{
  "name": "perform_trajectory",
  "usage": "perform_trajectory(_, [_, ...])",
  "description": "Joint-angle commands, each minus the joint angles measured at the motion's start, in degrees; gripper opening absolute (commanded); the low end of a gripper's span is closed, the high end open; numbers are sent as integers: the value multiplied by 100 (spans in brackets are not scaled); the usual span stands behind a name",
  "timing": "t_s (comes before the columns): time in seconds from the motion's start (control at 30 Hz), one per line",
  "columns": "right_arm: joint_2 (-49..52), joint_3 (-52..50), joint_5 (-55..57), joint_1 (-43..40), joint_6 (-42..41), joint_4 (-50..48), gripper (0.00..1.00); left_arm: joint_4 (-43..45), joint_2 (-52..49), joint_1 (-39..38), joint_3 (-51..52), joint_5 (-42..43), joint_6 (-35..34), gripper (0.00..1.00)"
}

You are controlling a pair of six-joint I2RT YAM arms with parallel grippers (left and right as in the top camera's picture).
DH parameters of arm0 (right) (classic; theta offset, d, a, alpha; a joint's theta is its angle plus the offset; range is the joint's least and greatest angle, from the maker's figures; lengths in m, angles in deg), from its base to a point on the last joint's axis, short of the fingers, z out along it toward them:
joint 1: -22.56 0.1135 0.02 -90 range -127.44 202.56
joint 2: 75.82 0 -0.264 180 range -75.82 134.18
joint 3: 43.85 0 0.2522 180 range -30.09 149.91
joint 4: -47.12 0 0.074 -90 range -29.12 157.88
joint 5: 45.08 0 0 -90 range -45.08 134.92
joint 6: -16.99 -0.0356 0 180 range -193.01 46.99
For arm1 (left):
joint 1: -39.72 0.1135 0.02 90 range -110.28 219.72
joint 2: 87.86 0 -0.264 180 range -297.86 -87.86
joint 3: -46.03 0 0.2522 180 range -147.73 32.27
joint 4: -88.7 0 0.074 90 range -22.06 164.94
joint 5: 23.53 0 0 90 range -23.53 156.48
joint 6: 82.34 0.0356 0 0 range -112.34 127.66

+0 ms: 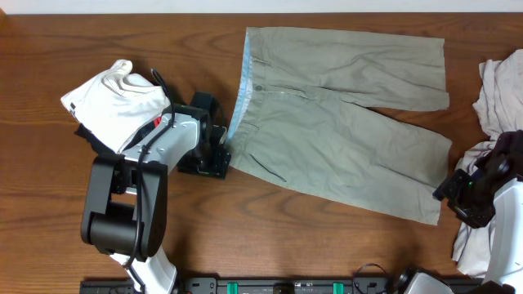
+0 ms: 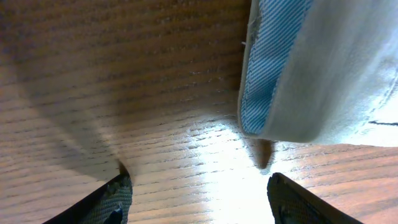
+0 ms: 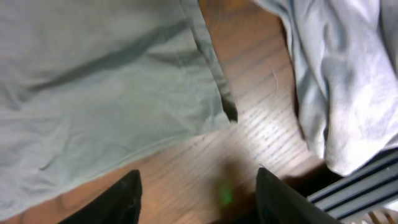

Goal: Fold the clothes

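Presently set for the first fold. Shorts (image 1: 343, 114) spread flat on counter (image 1: 49, 188). Left fingers (image 2: 112, 199) parted, empty, just beside waistband corner (image 2: 264, 93); right fingers (image 3: 118, 199) parted, empty, near leg hem (image 3: 217, 93). Next, probably: closing on both edges, then carrying one half over the other.

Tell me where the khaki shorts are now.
Overhead, the khaki shorts lie flat at the centre of the table, between the white garment pile on the left and the off-white clothes on the right, waistband facing left.
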Motion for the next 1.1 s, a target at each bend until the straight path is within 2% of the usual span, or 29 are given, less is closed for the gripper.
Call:
perform_trajectory(0.0, [-33, 22, -122, -57, -35, -227, 52, 11, 319, 20, -142, 223, -50, 72])
perform_trajectory(0.03, [-33, 22, -354, -57, -31, -400, 47, 48, 422, 13, -173, 400, -50, 72])
perform_trajectory(0.13, [-26, -2, -1093, -44, 59, -1075, 21, 326, 726, -55, -216, 822, -50, 72])
perform_trajectory(0.2, [7, -52, -1451, 20, 70, -1565, 9, 706, 905, -160, -216, 1139, -52, 71])
perform_trajectory(0.27, [101, -105, -1580, 136, 35, -1963, 4, 1078, 951, -289, -214, 1342, -52, 60])
perform_trajectory(0.5, [964, -372, -1615, 664, -297, -3143, 1, 2085, 446, -754, -125, 1362, -52, 45])
perform_trajectory(0.63, [1611, -376, -1661, 772, -341, -3495, 1, 2271, 35, -817, -125, 1360, -105, 43])
perform_trajectory(0.83, [2288, -376, -1327, 769, -341, -3814, 1, 2140, -125, -813, -120, 817, -90, 43])
perform_trajectory(1.07, [2872, -376, -538, 752, -376, -4096, 1, 1606, -127, -813, -22, 129, 61, 36])
